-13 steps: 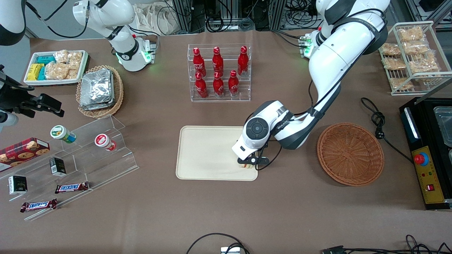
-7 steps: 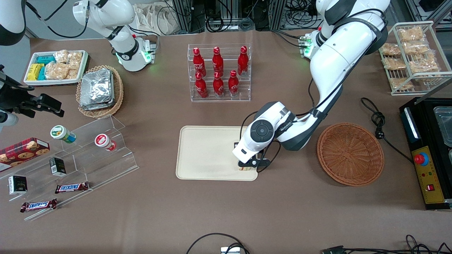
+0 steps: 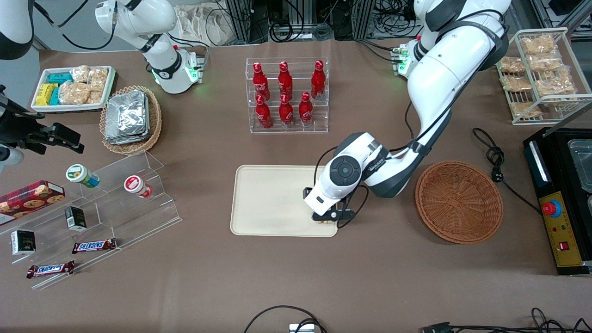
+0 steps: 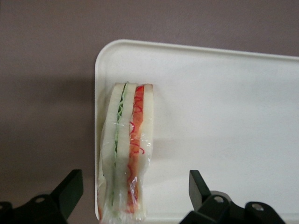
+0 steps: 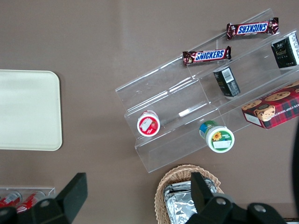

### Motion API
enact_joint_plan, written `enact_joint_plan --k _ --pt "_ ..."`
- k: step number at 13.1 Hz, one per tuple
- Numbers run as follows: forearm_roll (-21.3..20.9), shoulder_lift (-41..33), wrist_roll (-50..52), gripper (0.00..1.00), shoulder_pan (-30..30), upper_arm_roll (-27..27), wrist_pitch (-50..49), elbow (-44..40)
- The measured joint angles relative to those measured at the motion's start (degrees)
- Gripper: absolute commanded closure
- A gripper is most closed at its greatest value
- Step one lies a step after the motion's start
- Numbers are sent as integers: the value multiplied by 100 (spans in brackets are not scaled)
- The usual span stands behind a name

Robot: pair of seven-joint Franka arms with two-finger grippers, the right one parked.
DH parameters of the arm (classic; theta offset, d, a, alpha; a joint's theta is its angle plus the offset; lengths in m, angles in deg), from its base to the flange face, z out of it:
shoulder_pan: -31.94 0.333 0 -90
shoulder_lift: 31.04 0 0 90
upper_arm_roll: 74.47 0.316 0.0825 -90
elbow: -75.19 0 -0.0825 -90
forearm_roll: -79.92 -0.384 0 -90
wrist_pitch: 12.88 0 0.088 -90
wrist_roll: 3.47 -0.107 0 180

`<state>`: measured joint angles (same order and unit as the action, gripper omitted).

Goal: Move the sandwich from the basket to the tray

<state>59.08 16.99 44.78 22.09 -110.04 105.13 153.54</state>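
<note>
The sandwich (image 4: 127, 149), wrapped in clear film with green and red filling lines, lies on the cream tray (image 4: 224, 116) at its corner, against the rim. My left gripper (image 4: 133, 198) is open, its two black fingers standing apart on either side of the sandwich without touching it. In the front view the gripper (image 3: 327, 218) is low over the tray (image 3: 268, 199) at the corner nearest the reddish-brown wicker basket (image 3: 459, 201), and only a sliver of the sandwich (image 3: 326, 222) shows under it. The basket holds nothing.
A clear rack of red bottles (image 3: 286, 95) stands farther from the front camera than the tray. A tan basket with foil packs (image 3: 130, 118), a white snack tray (image 3: 73, 88) and a clear stepped stand (image 3: 111, 203) lie toward the parked arm's end. A black appliance (image 3: 562, 199) and wire rack (image 3: 541, 74) stand beside the basket.
My gripper has let go of the sandwich and its fingers have spread; the wrist has risen slightly. The sandwich now rests on the tray.
</note>
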Motion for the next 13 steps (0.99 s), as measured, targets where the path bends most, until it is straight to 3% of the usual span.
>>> enact_joint_plan --k 4,9,11,13 --pt "6 -763 -2 0 134 -1 -256 147" --pt "84 -2096 -718 0 868 -23 -431 1258" --pt "439 -2554 -1465 0 1031 230 -898 1348" --pt "1046 -3039 -2564 0 1035 957 -1156 1353"
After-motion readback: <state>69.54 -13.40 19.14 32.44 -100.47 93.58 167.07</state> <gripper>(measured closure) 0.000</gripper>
